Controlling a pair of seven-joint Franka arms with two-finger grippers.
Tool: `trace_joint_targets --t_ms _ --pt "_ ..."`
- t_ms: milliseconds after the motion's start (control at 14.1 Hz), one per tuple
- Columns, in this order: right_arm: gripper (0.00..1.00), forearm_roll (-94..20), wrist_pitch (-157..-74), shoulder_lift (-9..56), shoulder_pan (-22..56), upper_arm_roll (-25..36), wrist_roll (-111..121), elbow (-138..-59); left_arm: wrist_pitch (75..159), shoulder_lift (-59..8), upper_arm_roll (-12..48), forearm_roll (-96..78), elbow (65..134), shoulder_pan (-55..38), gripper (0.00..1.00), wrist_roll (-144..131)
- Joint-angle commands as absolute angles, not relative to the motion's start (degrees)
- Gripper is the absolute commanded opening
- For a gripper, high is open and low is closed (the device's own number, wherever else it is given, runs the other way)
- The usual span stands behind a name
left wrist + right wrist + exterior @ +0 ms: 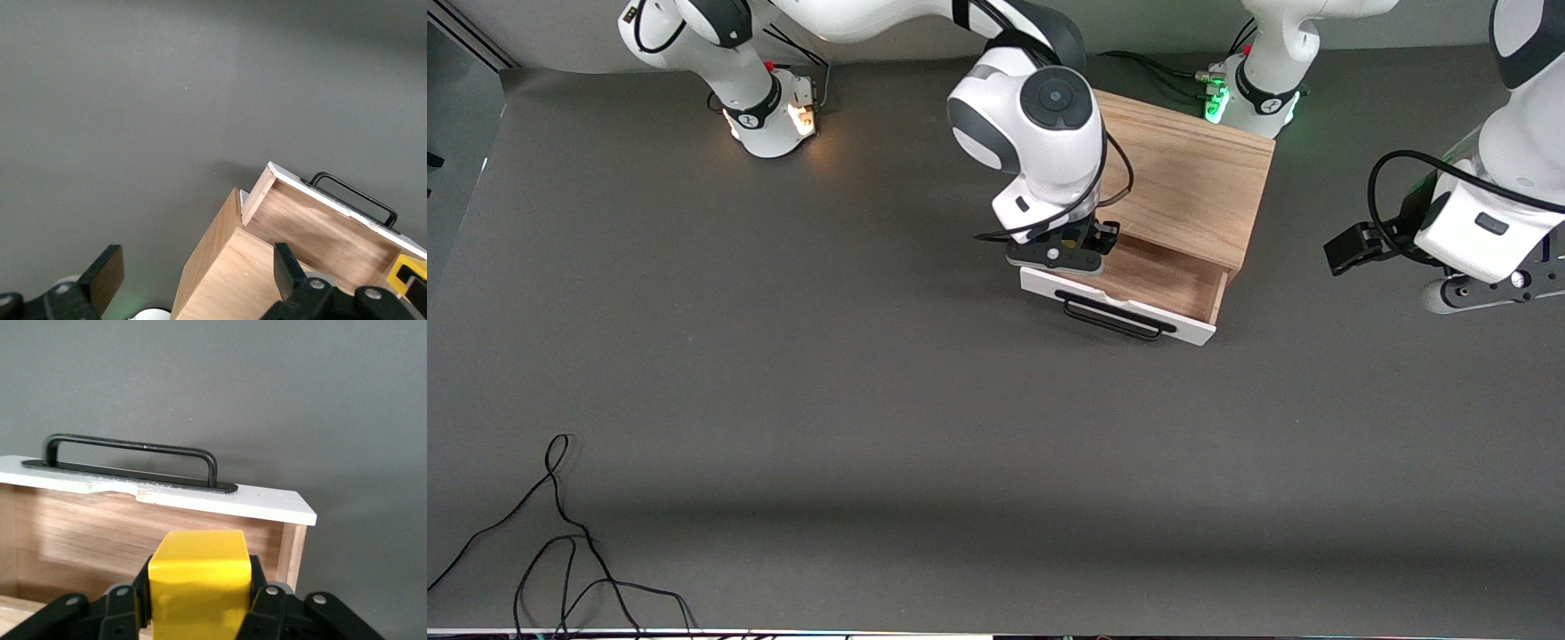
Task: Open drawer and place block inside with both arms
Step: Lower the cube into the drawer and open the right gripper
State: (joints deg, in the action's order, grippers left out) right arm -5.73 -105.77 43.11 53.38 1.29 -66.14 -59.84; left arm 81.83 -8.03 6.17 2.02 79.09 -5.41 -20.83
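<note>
Our right gripper (200,613) held the yellow block (200,577) over the open drawer (1147,283).

The drawer stood pulled out of its light-wood box (1192,182), its white front panel and black bar handle (1112,316) on the side nearer the front camera and its wood interior showing. Our right arm reached in from its base, and its gripper hung over the drawer at the end toward that arm, fingers (123,603) pinching the block on two sides. We saw the block suspended above the drawer's floor, just inside the front panel. Our left arm waited over bare table (871,400) at its own end, well apart from the box, with the left gripper (193,277) spread wide and holding nothing.
</note>
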Motion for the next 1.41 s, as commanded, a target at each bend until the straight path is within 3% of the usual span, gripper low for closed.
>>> trace_joint_targets --t_ms 0,354,778,919,1061,1343 --pt "0.06 -5.7 -105.4 45.1 54.2 1.5 -69.2 -57.0 82.4 -6.2 6.1 1.3 80.9 -5.0 1.00 -19.6" --pt "0.06 -5.9 -106.1 47.4 54.7 1.4 -70.2 -57.0 82.4 -5.8 5.9 1.4 81.1 -5.0 1.00 -19.6" --pt "0.06 -5.9 -106.3 48.9 54.8 1.4 -70.2 -57.4 85.7 -0.7 6.5 1.4 87.8 -1.7 1.00 -15.1" --pt "0.06 -5.8 -107.6 49.5 54.8 1.4 -70.3 -57.7 90.3 3.3 6.5 1.4 94.4 -1.1 1.00 -14.7" --pt "0.08 -5.6 -108.0 50.2 55.5 1.5 -70.6 -57.7 90.9 4.2 6.5 1.4 96.0 -0.9 1.00 -12.9" --pt "0.39 -5.6 -108.7 50.7 55.5 1.6 -70.7 -57.8 90.8 3.8 6.5 1.4 95.0 -0.9 1.00 -12.5"
